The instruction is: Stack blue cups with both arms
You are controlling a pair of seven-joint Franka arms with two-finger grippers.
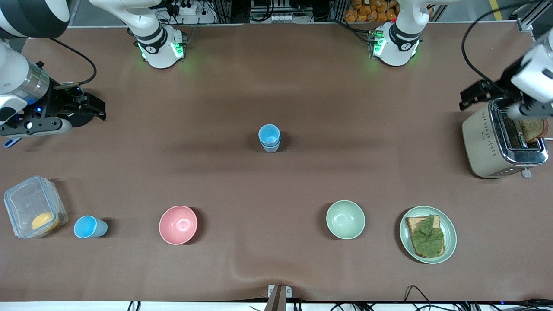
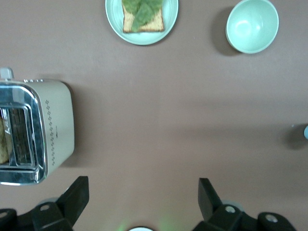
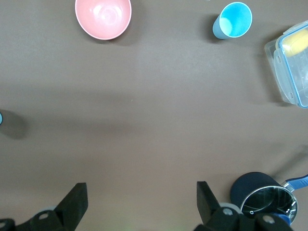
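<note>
Blue cups (image 1: 269,138) sit nested, upright, at mid-table; a third blue cup (image 1: 89,226) stands between the pink bowl (image 1: 178,224) and a clear box (image 1: 33,206). Left gripper (image 2: 143,197) hovers beside the toaster (image 1: 501,142), right gripper (image 3: 142,199) over the right arm's end, both with jaws apart, holding nothing.

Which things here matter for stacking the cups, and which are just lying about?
Job: stacked cups at mid-table; single cup beside the food box; left gripper, right gripper, both open.
Lying about: pink bowl, green bowl, plate, toaster, pot.
</note>
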